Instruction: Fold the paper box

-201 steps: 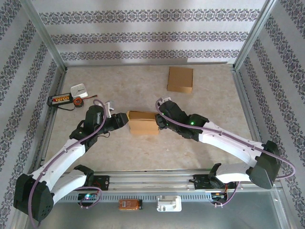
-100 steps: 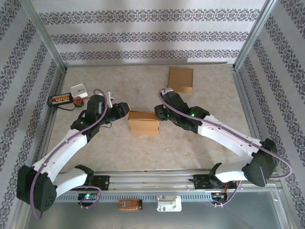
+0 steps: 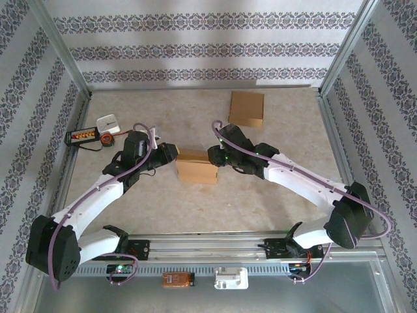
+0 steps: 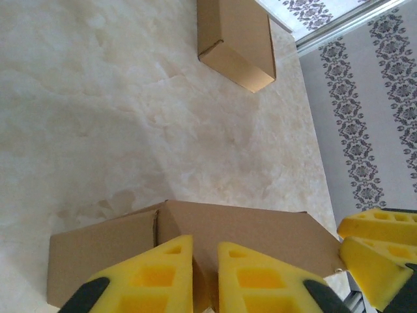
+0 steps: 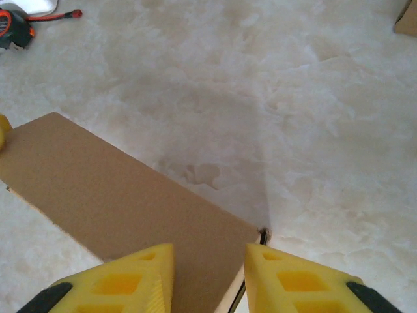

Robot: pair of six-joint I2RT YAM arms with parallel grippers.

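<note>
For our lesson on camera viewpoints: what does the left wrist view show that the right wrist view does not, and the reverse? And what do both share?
Left wrist, not right wrist: the patterned wall. Right wrist, not left wrist: an orange-and-black gadget with a red cable. Both: the paper box close up, the marbled table, and the second box, just its corner in the right wrist view.

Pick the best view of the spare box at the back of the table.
Top external: the spare box shows whole, unobstructed. Left wrist cuts off one end; right wrist catches just a corner.
</note>
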